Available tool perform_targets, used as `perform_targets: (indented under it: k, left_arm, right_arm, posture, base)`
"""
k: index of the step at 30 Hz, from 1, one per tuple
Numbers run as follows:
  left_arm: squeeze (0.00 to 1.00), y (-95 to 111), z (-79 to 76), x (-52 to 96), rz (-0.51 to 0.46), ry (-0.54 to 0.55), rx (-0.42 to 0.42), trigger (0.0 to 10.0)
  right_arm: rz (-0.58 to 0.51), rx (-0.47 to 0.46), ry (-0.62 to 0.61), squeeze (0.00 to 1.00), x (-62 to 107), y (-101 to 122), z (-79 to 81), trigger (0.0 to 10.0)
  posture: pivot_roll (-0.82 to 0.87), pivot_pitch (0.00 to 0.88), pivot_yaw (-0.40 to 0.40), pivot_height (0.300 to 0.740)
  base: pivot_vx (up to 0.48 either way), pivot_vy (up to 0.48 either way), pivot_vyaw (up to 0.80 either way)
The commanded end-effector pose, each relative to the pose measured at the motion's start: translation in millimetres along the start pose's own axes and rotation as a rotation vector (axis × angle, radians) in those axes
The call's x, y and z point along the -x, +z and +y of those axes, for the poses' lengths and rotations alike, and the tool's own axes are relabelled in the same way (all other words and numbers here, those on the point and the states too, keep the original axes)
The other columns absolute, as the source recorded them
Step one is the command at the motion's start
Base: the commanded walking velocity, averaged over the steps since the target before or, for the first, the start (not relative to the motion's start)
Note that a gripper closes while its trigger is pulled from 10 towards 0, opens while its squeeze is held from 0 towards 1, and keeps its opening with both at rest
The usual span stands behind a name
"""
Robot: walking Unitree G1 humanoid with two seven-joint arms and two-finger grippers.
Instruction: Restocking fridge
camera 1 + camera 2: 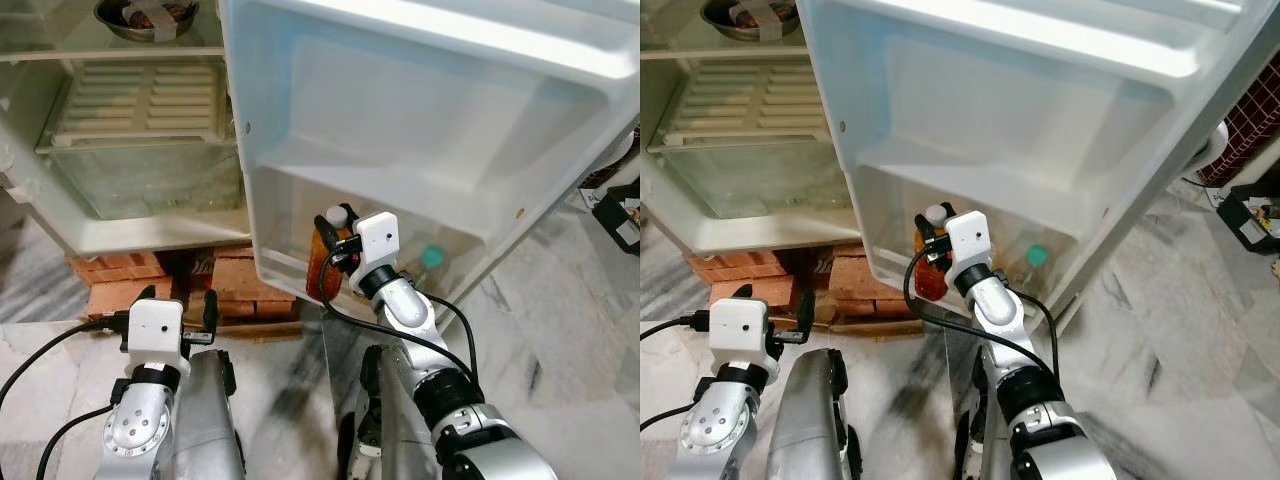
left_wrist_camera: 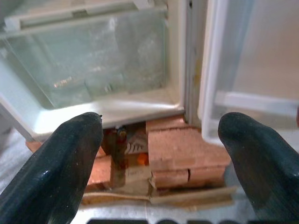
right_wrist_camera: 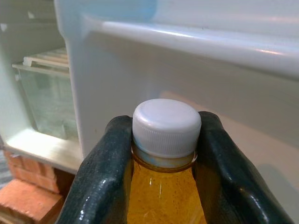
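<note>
Firmly gripping the orange bottle by its neck in the right gripper, at the open fridge door's bottom shelf; holding the left gripper wide near bricks.

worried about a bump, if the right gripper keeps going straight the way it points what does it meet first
Probably the inner wall of the fridge door, just beyond the bottle the right gripper holds by the neck; depth is unclear.
</note>
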State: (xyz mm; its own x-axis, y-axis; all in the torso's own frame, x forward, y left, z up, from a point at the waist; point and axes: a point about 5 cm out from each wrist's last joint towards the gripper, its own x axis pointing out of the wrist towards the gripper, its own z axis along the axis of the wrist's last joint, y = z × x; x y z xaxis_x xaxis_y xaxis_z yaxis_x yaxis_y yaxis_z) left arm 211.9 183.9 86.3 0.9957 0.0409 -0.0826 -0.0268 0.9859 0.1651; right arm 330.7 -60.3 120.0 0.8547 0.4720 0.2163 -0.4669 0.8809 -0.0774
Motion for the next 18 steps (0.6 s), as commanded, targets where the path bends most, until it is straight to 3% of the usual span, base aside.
perform_targets:
  k: [1,5,7,8,10,18]
  left_arm:
    - [0.00,-3,-0.6,4.0,0.023,-0.001,-0.007,10.0]
    - [0.00,-2,-1.2,3.1,0.028,-0.003,-0.008,10.0]
    - [0.00,-1,-1.3,1.8,0.025,-0.002,-0.011,10.0]
    - [0.00,-1,-1.3,1.8,0.025,-0.002,-0.011,10.0]
    - [0.00,1,0.3,1.1,0.019,0.001,-0.015,10.0]
    - [0.00,2,2.4,0.2,0.017,0.004,-0.024,10.0]
  right_arm:
    - [-0.087,0.068,-0.015,0.00,-7.1,17,-5.1,10.0]
    - [-0.089,0.109,-0.024,0.00,-8.8,17,-6.8,10.0]
    - [-0.086,0.207,-0.018,0.00,-8.3,15,-8.9,10.0]
    - [-0.086,0.207,-0.018,0.00,-8.3,15,-8.9,10.0]
    - [-0.149,0.286,-0.017,0.00,-12.2,26,-9.8,10.0]
    - [-0.248,0.311,-0.005,0.00,-17.3,41,-1.1,10.0]
  posture:
    - [0.16,0.193,-0.072,0.498]
    - [0.17,0.190,-0.072,0.498]
    - [0.18,0.187,-0.073,0.498]
    - [0.18,0.187,-0.073,0.498]
    - [0.18,0.187,-0.074,0.498]
    - [0.19,0.189,-0.074,0.498]
  base:
    - [0.000,0.000,0.00]
    - [0.000,0.000,0.00]
    - [0.000,0.000,0.00]
    - [0.000,0.000,0.00]
    - [0.000,0.000,0.00]
    - [0.000,0.000,0.00]
